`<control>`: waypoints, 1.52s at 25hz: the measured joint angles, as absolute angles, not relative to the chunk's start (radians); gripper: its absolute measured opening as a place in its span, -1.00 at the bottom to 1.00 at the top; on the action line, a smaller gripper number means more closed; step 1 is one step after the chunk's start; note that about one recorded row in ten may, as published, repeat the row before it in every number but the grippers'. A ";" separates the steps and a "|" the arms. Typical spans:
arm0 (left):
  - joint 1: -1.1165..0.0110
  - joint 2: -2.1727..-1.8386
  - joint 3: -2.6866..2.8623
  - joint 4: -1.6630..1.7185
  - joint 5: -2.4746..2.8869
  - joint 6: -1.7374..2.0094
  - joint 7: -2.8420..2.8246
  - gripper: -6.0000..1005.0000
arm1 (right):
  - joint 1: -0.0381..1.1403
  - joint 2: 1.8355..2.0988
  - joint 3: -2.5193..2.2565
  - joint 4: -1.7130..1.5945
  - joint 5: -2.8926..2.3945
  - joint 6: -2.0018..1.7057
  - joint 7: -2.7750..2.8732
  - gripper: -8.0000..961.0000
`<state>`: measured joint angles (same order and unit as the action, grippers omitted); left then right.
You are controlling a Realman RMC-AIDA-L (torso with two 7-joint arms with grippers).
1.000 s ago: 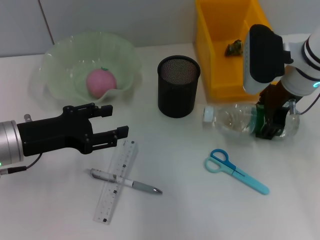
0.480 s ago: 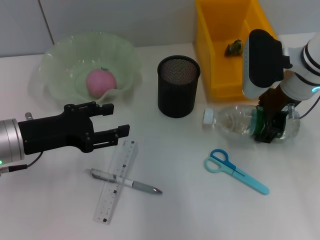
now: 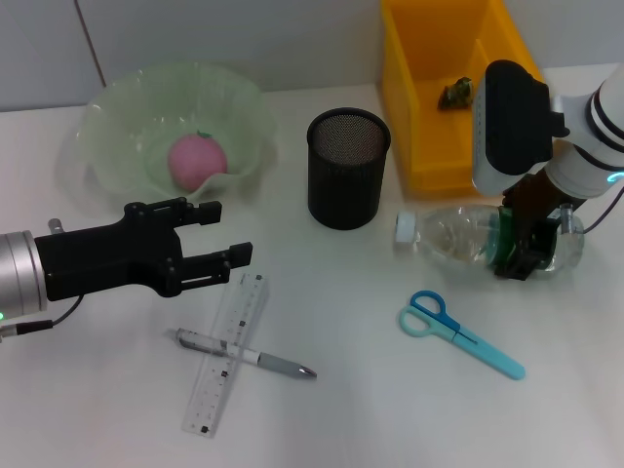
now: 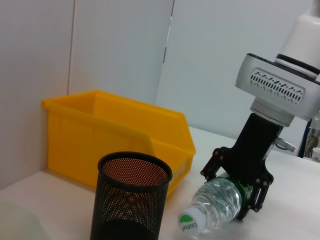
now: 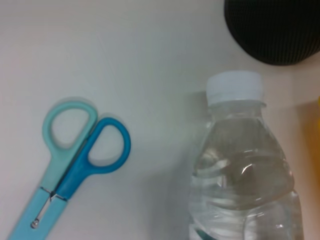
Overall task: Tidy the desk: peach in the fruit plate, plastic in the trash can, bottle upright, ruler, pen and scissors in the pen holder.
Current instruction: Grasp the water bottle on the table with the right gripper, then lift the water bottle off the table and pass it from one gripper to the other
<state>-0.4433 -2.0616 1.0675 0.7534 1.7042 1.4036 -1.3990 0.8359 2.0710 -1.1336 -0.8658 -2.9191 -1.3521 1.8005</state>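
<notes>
Nearest me, the ruler lies across the pen on the desk, with the scissors at four o'clock. My left end effector hovers spread just above the ruler's far end. My right end effector is pinching the bottle, which lies on its side (cap toward nine o'clock). Farther off stand the pen holder, the fruit plate holding the peach, and the trash can at one o'clock.
</notes>
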 joint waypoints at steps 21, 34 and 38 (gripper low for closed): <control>-0.433 -2.061 1.056 0.769 1.704 1.410 -1.424 0.45 | 0.716 2.074 -1.125 -1.208 -2.753 -1.544 1.774 0.61; -0.429 -2.066 0.940 0.752 1.629 1.520 -1.421 0.44 | 0.492 2.077 -0.991 -1.298 -2.158 -1.512 1.582 0.61; -0.425 -2.066 0.943 0.747 1.583 1.535 -1.417 0.44 | 0.458 2.076 -0.965 -1.153 -1.933 -1.483 1.456 0.61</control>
